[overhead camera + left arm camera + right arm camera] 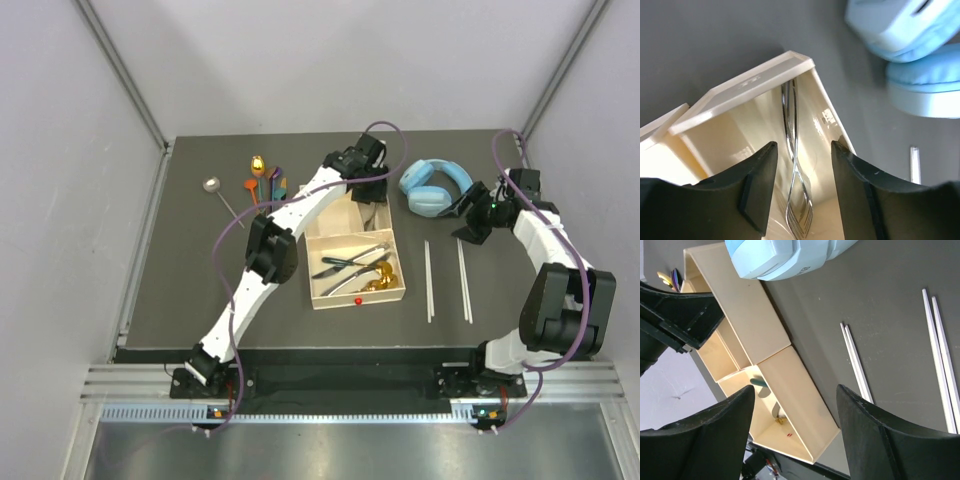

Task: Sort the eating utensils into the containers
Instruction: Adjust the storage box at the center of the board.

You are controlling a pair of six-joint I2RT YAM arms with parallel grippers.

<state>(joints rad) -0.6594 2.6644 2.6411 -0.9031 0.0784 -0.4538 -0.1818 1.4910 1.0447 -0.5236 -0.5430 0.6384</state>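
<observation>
Red dot (357, 301), poss. sticker, on tray (385, 297)

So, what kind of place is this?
Probably a robot test cell: plain grey walls enclose a dark table, two arms stand bolted at its near edge, and headphones lie beside the cutlery tray.

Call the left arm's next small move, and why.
Probably close the left tool on a fork in the tray. Its jaws stand open, and the forks lie loose in the small compartment between them, with a gap on each side. Once closed, it could lift straight up out of the tray.
</observation>
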